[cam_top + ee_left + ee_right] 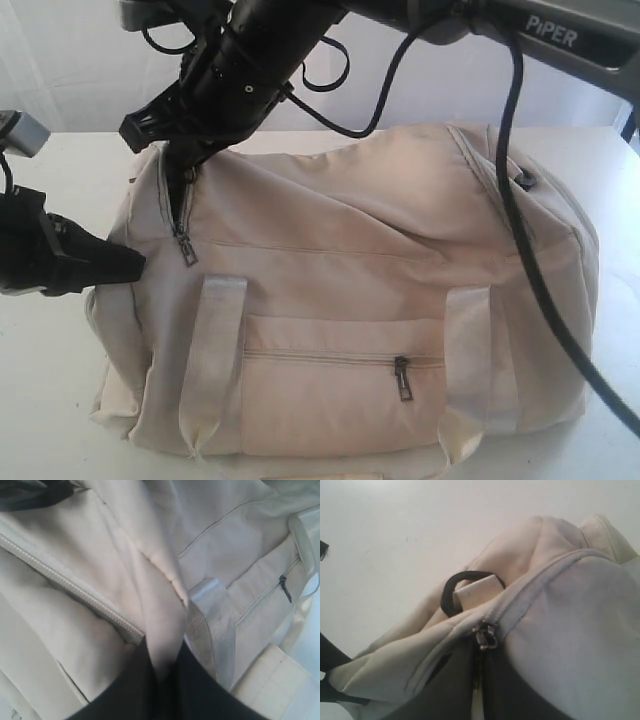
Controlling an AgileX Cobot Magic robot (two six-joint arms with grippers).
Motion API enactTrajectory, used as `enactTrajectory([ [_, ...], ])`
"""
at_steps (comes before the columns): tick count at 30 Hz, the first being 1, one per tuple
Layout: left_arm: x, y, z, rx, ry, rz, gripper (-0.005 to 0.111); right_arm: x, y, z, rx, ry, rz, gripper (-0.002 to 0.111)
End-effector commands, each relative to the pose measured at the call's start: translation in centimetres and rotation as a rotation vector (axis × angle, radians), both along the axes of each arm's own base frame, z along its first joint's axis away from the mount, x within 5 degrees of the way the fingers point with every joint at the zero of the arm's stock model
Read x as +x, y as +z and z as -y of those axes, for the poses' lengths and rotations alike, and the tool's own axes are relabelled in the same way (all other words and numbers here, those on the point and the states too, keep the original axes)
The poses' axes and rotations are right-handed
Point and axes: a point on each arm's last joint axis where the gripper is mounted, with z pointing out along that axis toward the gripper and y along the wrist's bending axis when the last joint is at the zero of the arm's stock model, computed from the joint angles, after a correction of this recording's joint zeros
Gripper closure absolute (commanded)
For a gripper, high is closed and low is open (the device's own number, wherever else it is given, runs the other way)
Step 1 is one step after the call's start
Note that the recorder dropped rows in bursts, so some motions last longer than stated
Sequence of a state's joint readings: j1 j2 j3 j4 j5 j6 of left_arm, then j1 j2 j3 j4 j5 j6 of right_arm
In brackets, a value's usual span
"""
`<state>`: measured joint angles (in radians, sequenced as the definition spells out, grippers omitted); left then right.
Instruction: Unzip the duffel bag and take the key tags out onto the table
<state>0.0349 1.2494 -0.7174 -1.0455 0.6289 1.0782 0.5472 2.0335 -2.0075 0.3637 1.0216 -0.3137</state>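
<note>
So the duffel bag [350, 260] is sitting on the table [60, 400], front pocket facing the exterior camera, all slumped and wrinkly.

The right gripper [185, 168] reaches clear across the top of the bag to its far left end. Up close its jaws are clamped together with the metal zipper slider [487, 636] of the main zip caught right at the tips [482, 652]. Just below that spot on the bag, a dangling pull [187, 247] hangs off the same zipper line. There's also a dark ring [451, 592] with a strap tab through it near the slider on that end.

The left gripper [130, 265] comes in at the bag's left end panel, a bit lower than the right one. It's pinched tight on a fold of the cream fabric [160, 662], so it's grasping the bag itself, not a zipper.

The webbing strap [212, 635] runs right beside that fold. The front pocket pull [403, 378] hangs at the right end of the pocket's zip, and the zip looks closed.
</note>
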Motion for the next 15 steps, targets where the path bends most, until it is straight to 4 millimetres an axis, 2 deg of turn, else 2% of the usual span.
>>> enactTrajectory([
  [1, -1.3, -0.1, 0.7, -0.026, -0.116, -0.057, 0.107, 2.1, 0.8, 1.6, 0.049, -0.073, 0.054, 0.108],
  [6, -1.2, -0.1, 0.7, -0.020, -0.104, -0.050, 0.107, 0.4, 0.6, 2.4, -0.052, 0.017, -0.116, 0.108],
  [9, -1.1, -0.1, 0.6, -0.018, -0.100, -0.048, 0.107, 0.3, 1.2, 2.4, -0.048, 0.018, -0.099, 0.108],
  [11, -1.1, -0.1, 0.6, -0.018, -0.100, -0.048, 0.107, 0.3, 1.2, 2.4, -0.048, 0.019, -0.098, 0.098],
  [14, -1.1, -0.1, 0.6, -0.018, -0.100, -0.048, 0.107, 0.3, 1.2, 2.5, -0.051, 0.017, -0.097, 0.070],
  [15, -1.1, -0.1, 0.6, -0.018, -0.100, -0.048, 0.107, 0.3, 1.2, 2.5, -0.057, 0.012, -0.093, 0.067],
])
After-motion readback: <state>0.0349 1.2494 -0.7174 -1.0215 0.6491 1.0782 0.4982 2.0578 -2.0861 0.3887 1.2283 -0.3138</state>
